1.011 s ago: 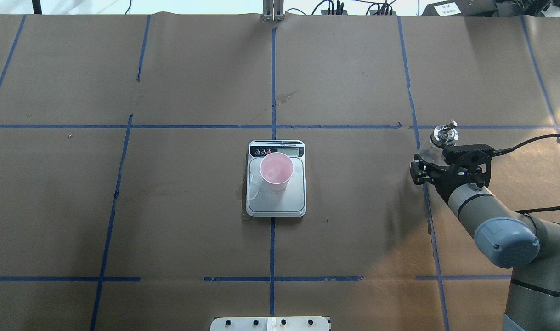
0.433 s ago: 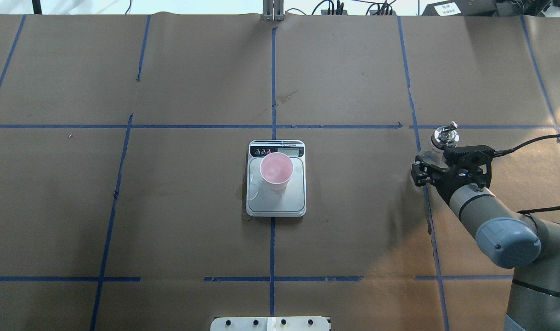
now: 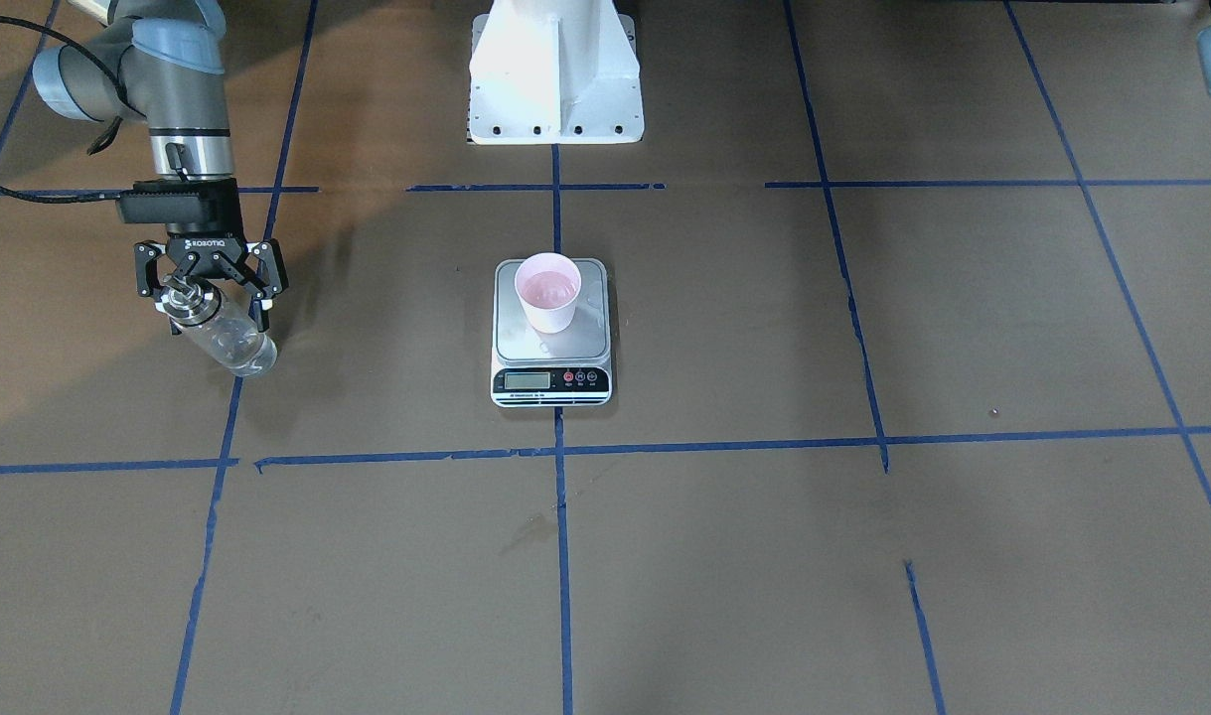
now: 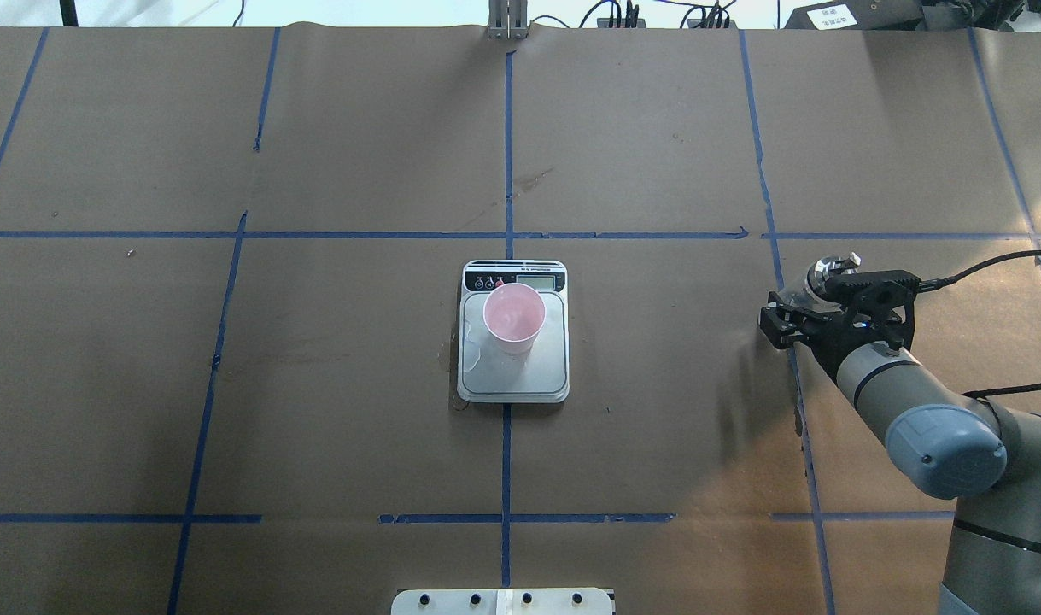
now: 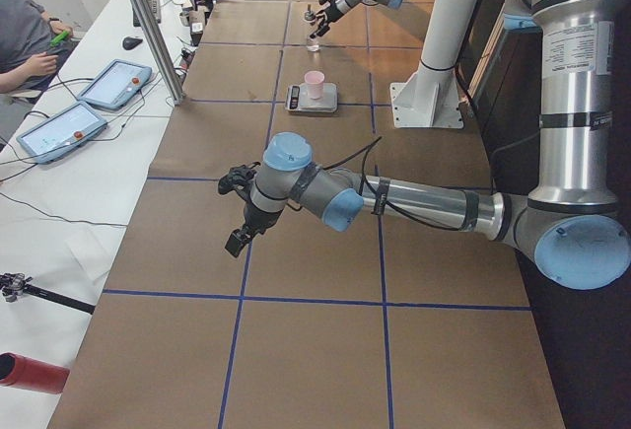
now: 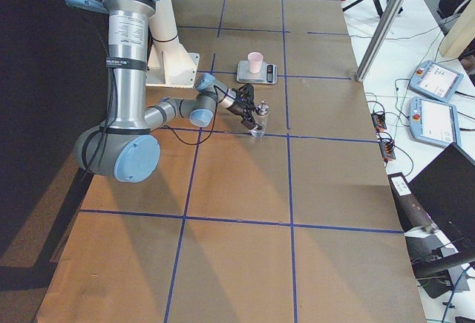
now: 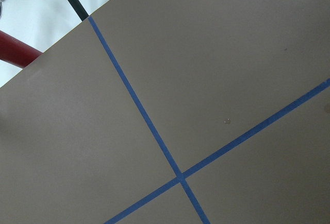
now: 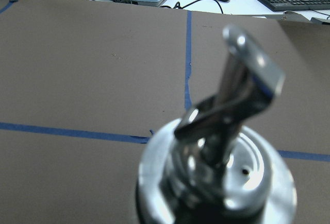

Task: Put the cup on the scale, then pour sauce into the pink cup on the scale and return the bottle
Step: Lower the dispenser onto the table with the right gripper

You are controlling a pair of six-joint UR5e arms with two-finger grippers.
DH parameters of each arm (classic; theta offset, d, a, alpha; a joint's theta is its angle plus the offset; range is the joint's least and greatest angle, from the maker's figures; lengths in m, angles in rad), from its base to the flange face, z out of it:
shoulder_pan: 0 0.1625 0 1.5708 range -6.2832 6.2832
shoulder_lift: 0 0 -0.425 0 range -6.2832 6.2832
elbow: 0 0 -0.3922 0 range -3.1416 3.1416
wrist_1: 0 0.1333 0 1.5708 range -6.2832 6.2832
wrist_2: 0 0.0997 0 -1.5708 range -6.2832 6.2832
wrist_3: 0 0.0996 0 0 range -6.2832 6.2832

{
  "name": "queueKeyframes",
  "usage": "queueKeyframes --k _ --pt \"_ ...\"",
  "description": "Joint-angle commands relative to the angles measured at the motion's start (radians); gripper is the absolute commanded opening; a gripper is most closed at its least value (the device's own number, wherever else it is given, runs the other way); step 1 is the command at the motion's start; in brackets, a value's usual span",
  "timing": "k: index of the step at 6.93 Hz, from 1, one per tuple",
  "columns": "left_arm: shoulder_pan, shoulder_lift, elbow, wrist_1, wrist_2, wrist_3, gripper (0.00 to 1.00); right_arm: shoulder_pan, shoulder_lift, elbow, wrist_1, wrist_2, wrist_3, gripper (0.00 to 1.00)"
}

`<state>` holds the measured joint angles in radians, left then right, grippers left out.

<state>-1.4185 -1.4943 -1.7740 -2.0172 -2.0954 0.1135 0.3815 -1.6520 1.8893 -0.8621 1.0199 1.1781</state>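
I see the right gripper (image 3: 211, 300) opening around a small clear glass bottle (image 3: 226, 340) with a silver metal collar (image 8: 216, 183) and a thin metal pour spout (image 8: 242, 80). Its two fingers stand on both sides of the bottle, just under the collar, and they are moving apart. The bottle is upright, spout up, far on the robot's right side of the brown paper-covered table (image 4: 315, 384), with its base next to a blue tape line (image 3: 206, 536). I cannot tell whether the base touches the paper or hangs just over it. The small pale pink plastic cup (image 3: 548, 291) stands upright about on the middle of the silver platform of the flat white kitchen scale (image 3: 523, 346). The scale is at the table centre, well apart from the bottle. The left gripper (image 5: 237, 244) hangs over the paper toward the robot's left end. It shows only in the side view, so I cannot tell if it is open or closed.
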Motion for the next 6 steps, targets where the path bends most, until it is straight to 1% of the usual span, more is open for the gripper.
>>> queueKeyframes --k 1,2,3,4,5,6 --pt "0.001 -0.001 0.004 0.000 0.000 0.000 1.00 0.008 -0.008 0.051 -0.008 0.108 -0.006 1.00" --pt "0.001 -0.001 0.002 0.000 0.000 0.000 1.00 0.019 -0.041 0.080 -0.015 0.209 -0.009 1.00" --pt "0.001 -0.001 0.001 0.000 0.000 0.000 1.00 0.045 -0.072 0.109 -0.061 0.304 -0.018 1.00" --pt "0.001 -0.001 -0.001 0.000 0.000 0.000 1.00 0.075 -0.084 0.144 -0.160 0.400 -0.020 1.00" --pt "0.000 -0.001 -0.001 0.000 0.000 0.000 1.00 0.082 -0.086 0.184 -0.254 0.449 -0.020 1.00" --pt "0.001 -0.001 -0.002 0.000 0.000 0.000 1.00 0.112 -0.081 0.245 -0.364 0.518 -0.050 1.00"
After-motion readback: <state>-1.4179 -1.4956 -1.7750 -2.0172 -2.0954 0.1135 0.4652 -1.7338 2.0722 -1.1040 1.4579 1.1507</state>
